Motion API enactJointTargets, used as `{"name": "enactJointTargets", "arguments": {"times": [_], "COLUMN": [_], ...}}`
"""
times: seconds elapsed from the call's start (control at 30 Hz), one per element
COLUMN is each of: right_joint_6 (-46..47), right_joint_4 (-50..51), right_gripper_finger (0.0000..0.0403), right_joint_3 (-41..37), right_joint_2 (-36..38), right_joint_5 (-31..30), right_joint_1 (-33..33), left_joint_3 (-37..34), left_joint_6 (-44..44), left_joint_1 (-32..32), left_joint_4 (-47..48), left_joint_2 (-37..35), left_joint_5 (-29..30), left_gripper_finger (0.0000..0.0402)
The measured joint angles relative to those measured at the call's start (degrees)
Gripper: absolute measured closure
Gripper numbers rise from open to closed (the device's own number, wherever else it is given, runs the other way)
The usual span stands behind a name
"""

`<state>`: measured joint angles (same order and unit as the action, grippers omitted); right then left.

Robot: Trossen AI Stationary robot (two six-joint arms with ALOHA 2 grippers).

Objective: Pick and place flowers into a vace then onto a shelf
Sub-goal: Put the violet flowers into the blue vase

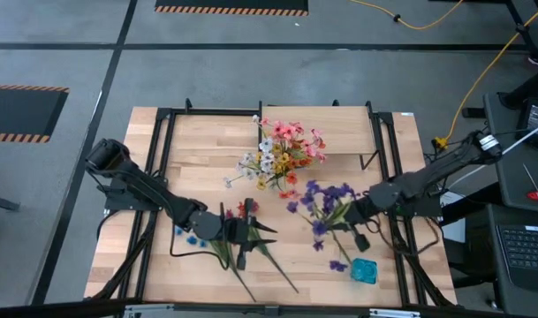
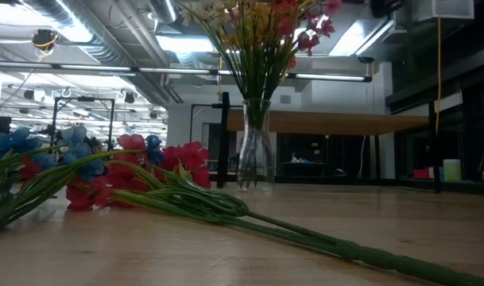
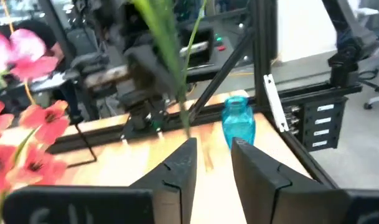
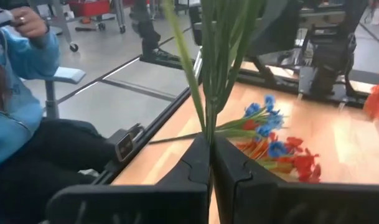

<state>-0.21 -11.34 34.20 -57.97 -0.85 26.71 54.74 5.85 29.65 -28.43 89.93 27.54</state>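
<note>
On my screens the nearest thing is a bunch of red and blue flowers (image 2: 106, 179) lying flat on the table (image 1: 207, 150), stems trailing toward the front edge. My left gripper (image 1: 244, 231) sits right over that bunch with its fingers (image 3: 177, 177) parted a little and nothing between them. Beside it, near the small blue bottle (image 1: 364, 270), my right gripper (image 1: 361, 215) is pinched tight on green stems (image 4: 208, 93) of the purple flowers (image 1: 326, 203), lifted off the wood. Farther back, a glass vase (image 2: 255, 143) stands upright on the table, filled with pink, yellow and white flowers (image 1: 282, 152), just in front of the shelf (image 1: 339, 128). Beyond the table, a person in a blue sleeve (image 4: 18, 74) sits on a chair.
</note>
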Motion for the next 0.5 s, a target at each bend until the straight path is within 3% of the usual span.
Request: {"name": "enactJointTargets", "arguments": {"times": [0.37,0.5], "right_joint_6": [6.0,7.3], "right_joint_4": [15.4,19.7], "right_gripper_finger": [0.0403,0.0403], "right_joint_3": [0.0,0.0], "right_joint_2": [10.4,12.7], "right_joint_5": [-8.2,-10.8], "right_joint_1": [13.2,17.9], "left_joint_3": [0.0,0.0], "left_joint_6": [-1.9,-3.7], "left_joint_1": [-0.1,-0.1], "left_joint_4": [1.7,1.7], "left_joint_2": [-0.3,-0.3], "left_joint_5": [0.0,0.2], "left_gripper_finger": [0.0393,0.0398]}}
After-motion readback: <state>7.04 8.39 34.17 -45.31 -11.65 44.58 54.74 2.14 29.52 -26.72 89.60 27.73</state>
